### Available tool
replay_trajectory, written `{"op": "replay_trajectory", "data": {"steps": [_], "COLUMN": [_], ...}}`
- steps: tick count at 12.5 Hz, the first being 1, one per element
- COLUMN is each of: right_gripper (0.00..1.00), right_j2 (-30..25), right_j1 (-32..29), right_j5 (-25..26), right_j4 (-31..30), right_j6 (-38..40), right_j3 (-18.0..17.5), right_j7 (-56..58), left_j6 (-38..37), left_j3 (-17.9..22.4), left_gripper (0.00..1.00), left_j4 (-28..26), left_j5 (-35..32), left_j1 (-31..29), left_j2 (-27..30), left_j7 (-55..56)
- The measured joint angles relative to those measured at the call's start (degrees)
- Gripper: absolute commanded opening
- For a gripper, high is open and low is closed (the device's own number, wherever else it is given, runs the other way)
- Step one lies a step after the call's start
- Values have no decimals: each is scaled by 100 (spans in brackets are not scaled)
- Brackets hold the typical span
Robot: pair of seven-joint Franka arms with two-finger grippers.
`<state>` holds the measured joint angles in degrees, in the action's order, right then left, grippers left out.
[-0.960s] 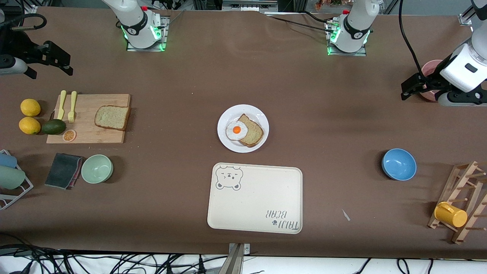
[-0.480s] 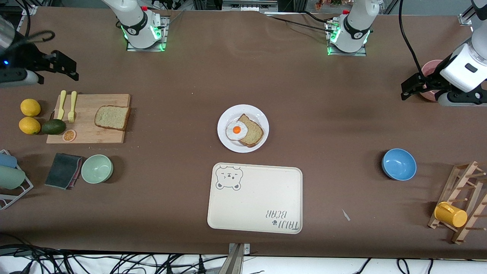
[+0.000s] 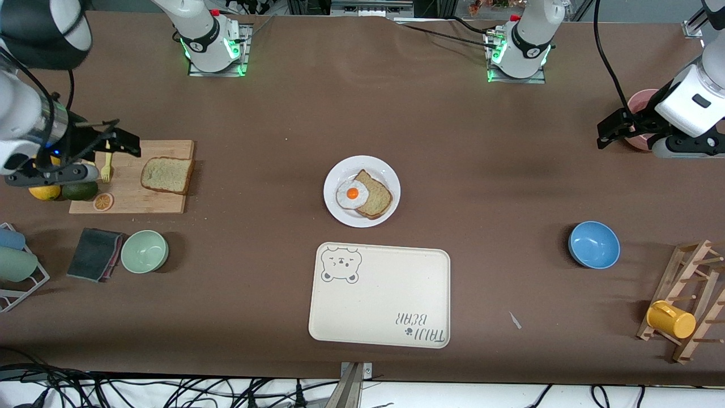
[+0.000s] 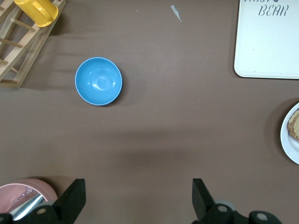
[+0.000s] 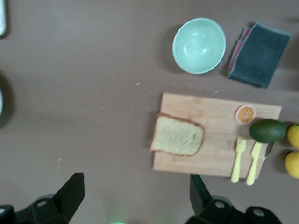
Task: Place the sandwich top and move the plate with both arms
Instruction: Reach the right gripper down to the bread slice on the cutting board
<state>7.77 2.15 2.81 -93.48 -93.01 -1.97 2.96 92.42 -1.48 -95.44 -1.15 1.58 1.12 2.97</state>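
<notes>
The sandwich top (image 3: 167, 174), a squarish tan bread slice, lies on a wooden cutting board (image 3: 130, 195) toward the right arm's end; it also shows in the right wrist view (image 5: 177, 136). The white plate (image 3: 346, 216) at the table's middle holds a smaller darker slice (image 3: 376, 199) and a fried egg (image 3: 352, 194); its rim (image 4: 289, 144) shows in the left wrist view. My right gripper (image 3: 122, 141) (image 5: 135, 193) is open and empty, up in the air by the board's edge. My left gripper (image 3: 607, 131) (image 4: 138, 198) waits open and empty beside a pink bowl (image 3: 637, 113).
A yellow fork (image 3: 106, 164), an avocado (image 3: 79, 190) and an orange slice (image 3: 103, 202) lie at the board. A green bowl (image 3: 144, 251) and dark cloth (image 3: 93, 254) lie nearer the camera. A cream bear tray (image 3: 379, 294), blue bowl (image 3: 593, 245) and rack with yellow mug (image 3: 671, 319) are there too.
The right arm has swung in from the table's end to the cutting board. The left arm has not moved.
</notes>
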Motion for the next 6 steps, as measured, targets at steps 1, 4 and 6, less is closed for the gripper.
{"op": "replay_trajectory", "data": {"steps": [1,4,6], "right_gripper": [99,99,99], "right_j2": [72,347,520], "right_j1": [39,107,162], "right_j5": [96,162,243], "right_j4": [-143,-399,-476], "right_j6": [-271,-768,-1042], "right_j3": [-1,-2,-3], "right_j7": [-4,-235,-455], "left_j6": [-1,-4,-4], "left_j3": [0,0,0], "left_gripper": [100,100,100], "left_j4": [0,0,0], "left_j5": [0,0,0], "left_j1": [0,0,0], "left_j2": [0,0,1], "left_j7": [0,0,0]}}
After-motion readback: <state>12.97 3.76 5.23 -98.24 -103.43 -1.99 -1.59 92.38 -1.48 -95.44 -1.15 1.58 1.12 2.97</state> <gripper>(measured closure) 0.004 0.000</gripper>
